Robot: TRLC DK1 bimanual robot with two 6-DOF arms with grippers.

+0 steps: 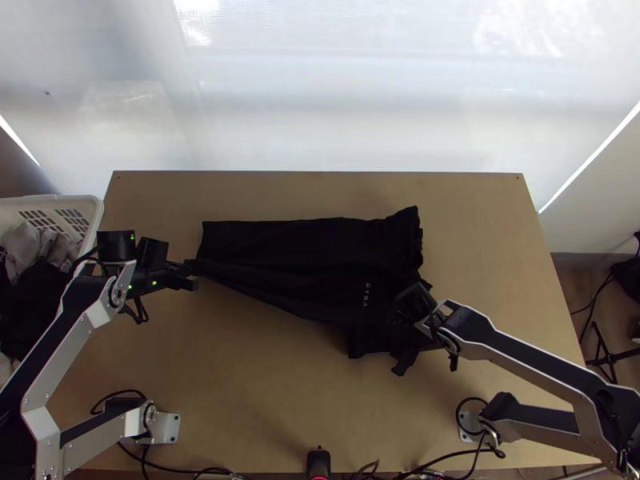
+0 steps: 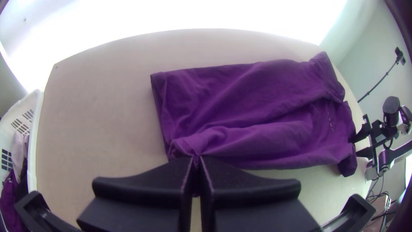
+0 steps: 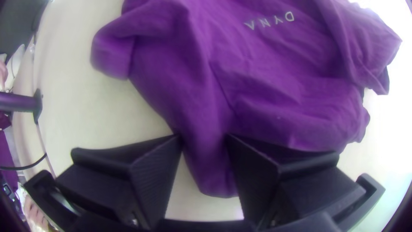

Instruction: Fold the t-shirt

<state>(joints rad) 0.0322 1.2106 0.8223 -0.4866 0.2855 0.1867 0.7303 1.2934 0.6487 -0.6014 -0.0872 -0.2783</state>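
The black t-shirt (image 1: pixel 296 248), purple in the left wrist view (image 2: pixel 257 103) and right wrist view (image 3: pixel 279 81), lies lengthwise across the table, partly folded and wrinkled, with light lettering near its right end. At its left end, my left gripper (image 1: pixel 194 275) is shut on a gathered near corner; in the left wrist view that gripper (image 2: pixel 196 159) has cloth pinched between its tips. Over the near right part stands my right gripper (image 1: pixel 410 302). In the right wrist view this gripper (image 3: pixel 204 137) is open, a narrow flap of cloth lying between its parted fingers.
A white basket (image 1: pixel 98 214) with clothes stands at the table's left edge. Bare wooden table (image 1: pixel 264 376) lies in front of the shirt and also behind it. Cables (image 1: pixel 448 454) run along the near edge between the arm bases.
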